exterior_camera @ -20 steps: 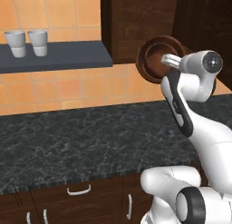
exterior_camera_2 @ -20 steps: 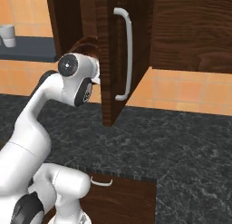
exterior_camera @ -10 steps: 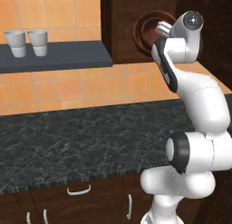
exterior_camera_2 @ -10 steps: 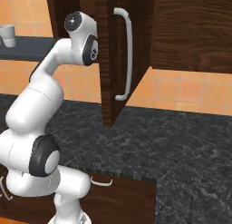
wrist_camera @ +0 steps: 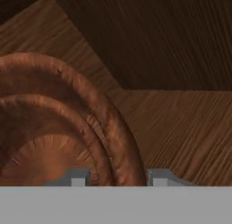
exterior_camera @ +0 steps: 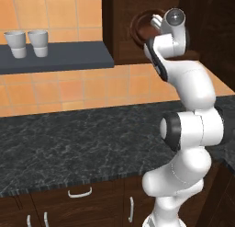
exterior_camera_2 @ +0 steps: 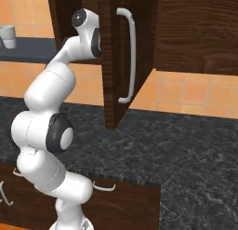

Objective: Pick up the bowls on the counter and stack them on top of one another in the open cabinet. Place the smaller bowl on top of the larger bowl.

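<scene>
High inside the open cabinet [exterior_camera: 120,37], my gripper [exterior_camera: 153,23] is shut on the wall of a reddish-brown bowl [exterior_camera: 137,32], which is tipped with its round face toward the left base view. In the hand view my gripper [wrist_camera: 116,178] straddles two concentric glossy rims, one fingertip [wrist_camera: 77,177] on each side. One is the narrower inner rim. The other is the wider outer rim [wrist_camera: 68,73], though I cannot tell for sure whether the two are edges of one bowl's lip or belong to separate bowls. The cabinet's wooden floor [wrist_camera: 181,128] lies beyond. The dark counter [exterior_camera: 69,139] carries no bowl.
The cabinet's open door [exterior_camera_2: 109,61], with its silver handle [exterior_camera_2: 130,57], juts out just right of my arm. Two white cups [exterior_camera: 27,43] stand on the blue-grey shelf [exterior_camera: 69,56] to the left. Drawers with silver handles [exterior_camera: 79,193] run under the counter.
The arm has straightened upward and carried the bowl up and left, deeper into the cabinet. The bowl stays in the gripper throughout.
</scene>
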